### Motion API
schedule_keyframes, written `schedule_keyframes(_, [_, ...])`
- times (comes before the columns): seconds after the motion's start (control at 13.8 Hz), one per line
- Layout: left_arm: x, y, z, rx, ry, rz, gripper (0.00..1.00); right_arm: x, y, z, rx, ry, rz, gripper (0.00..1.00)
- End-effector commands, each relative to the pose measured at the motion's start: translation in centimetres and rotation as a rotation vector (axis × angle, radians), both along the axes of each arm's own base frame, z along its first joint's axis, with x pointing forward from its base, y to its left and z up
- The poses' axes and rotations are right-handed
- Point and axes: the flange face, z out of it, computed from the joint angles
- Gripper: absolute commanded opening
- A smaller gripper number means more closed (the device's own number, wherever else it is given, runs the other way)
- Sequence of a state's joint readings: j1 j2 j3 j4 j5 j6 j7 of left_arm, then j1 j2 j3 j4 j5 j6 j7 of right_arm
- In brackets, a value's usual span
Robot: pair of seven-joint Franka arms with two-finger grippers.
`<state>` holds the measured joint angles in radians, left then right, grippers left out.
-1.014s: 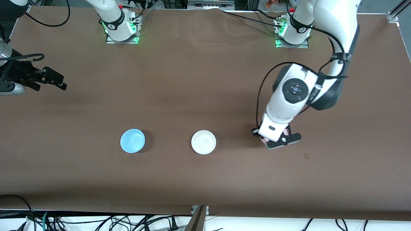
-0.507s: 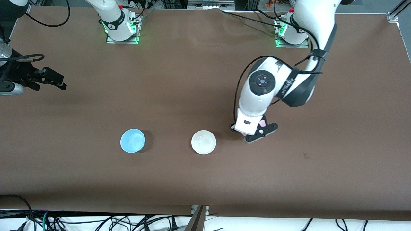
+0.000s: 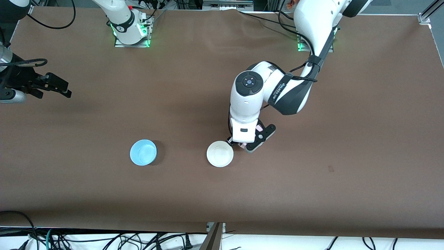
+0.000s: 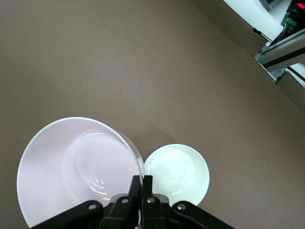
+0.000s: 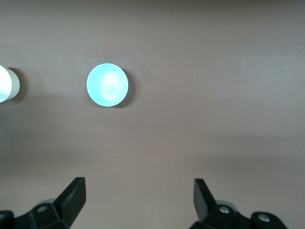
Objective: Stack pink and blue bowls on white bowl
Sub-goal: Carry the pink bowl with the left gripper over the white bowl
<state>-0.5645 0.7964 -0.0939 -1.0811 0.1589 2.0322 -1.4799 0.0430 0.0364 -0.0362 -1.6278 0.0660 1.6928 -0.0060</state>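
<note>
Since a second ago the left arm has swung from its own end of the table toward the middle, carrying the pink bowl (image 4: 78, 169) with it; the left gripper (image 3: 247, 143) now hangs just beside the white bowl (image 3: 220, 153), over the bare brown table (image 3: 312, 180) toward the left arm's end. Its fingers (image 4: 136, 188) are pinched together on the pink bowl's rim, one inside the wall and one outside. In the left wrist view the held bowl sits up in the air with its rim next to the white bowl, not yet over it.

White bowl and blue bowl (image 3: 143, 152) have not shifted. Both stand upright, well apart from each other, in a row about midway between the edge with the robot bases and the edge at the front camera, the blue one toward the right arm's end.

Over the table edge at its own end, the right gripper (image 5: 138, 195) waits with its fingers spread wide and nothing between them.
</note>
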Motion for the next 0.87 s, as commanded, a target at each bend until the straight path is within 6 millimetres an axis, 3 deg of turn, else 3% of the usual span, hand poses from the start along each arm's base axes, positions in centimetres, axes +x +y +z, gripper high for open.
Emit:
schedule_keyframes(0.0, [1.4, -1.0, -0.1, -0.018, -0.037, 0.105, 0.0, 0.0, -0.4, 0.3, 0.0, 0.003, 0.006, 1.0])
schedule_keyframes(0.43, [1.6, -3.4, -1.3, -0.11, -0.098, 0.265, 0.0, 0.3, -0.7, -0.1, -0.001, 0.006, 0.0, 1.0])
schedule_keyframes(0.58, [0.8, -4.9, -2.0, -0.122, -0.126, 0.302, 0.0, 0.3, -0.7, -0.1, -0.002, 0.005, -0.006, 1.0])
schedule_keyframes(0.8, [0.9, -5.3, -3.2, -0.138, -0.145, 0.336, 0.0, 1.4, -0.6, -2.2, 0.005, 0.025, -0.002, 1.0])
